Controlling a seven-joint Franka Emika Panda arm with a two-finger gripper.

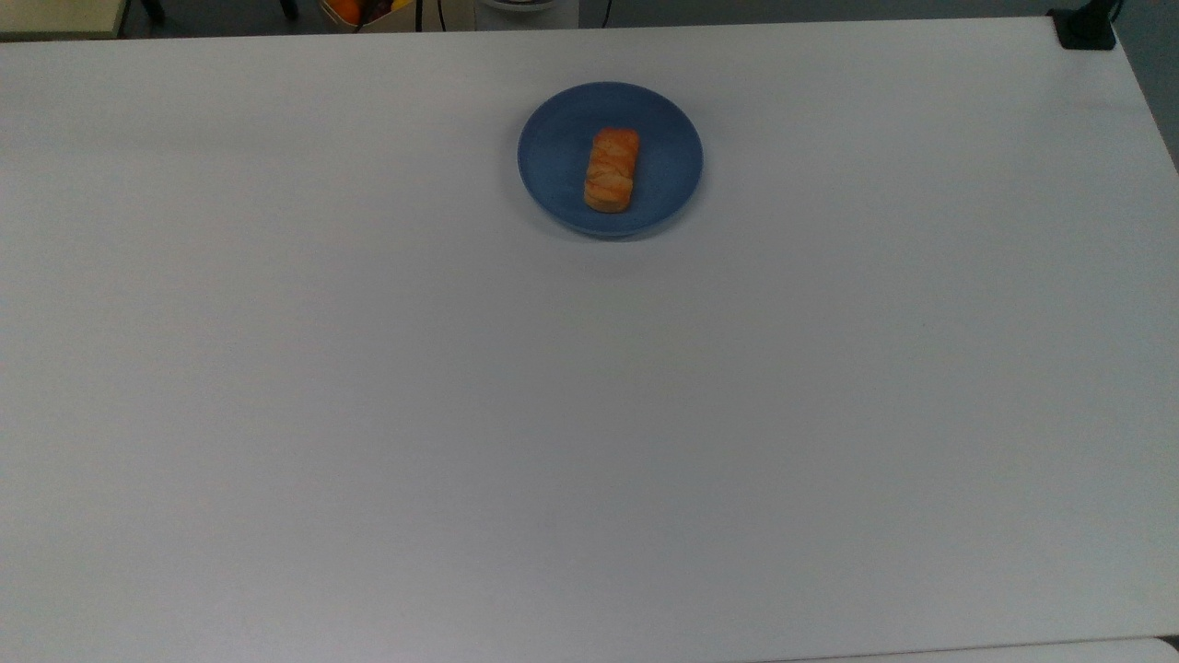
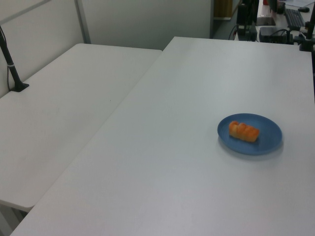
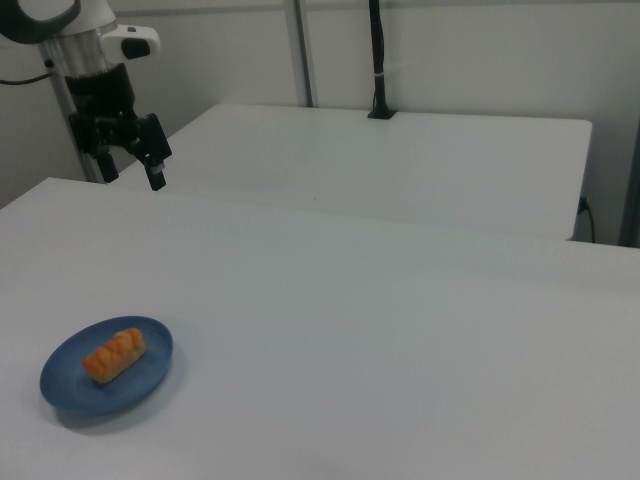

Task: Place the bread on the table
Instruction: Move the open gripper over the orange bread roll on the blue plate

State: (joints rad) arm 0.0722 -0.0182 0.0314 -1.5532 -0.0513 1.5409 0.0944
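White table (image 1: 589,442) comes first, wide and bare, right up close in the top view. Farther back on it sits a round blue plate (image 1: 553,147), and the bread (image 1: 612,169) lies flat in the middle of that plate. It is a little orange-gold loaf with pale stripes across its top. In the right view the bread (image 3: 114,355) and the plate (image 3: 70,390) are low at the right view's left.

High above them, near the top of the right view's left, hangs the gripper (image 3: 152,168). It is well apart from the bread and holds nothing. I can tell its fingers are spread (they look like two dark shapes from here).

My guess is that the bread is light and a bit soft, so a hard squeeze could dent it. Its crust looks dry, not slippery. A good place to take hold seems to be across the short way, at the middle of its long sides. Then it should lift level and could go down on bare table beside the plate.
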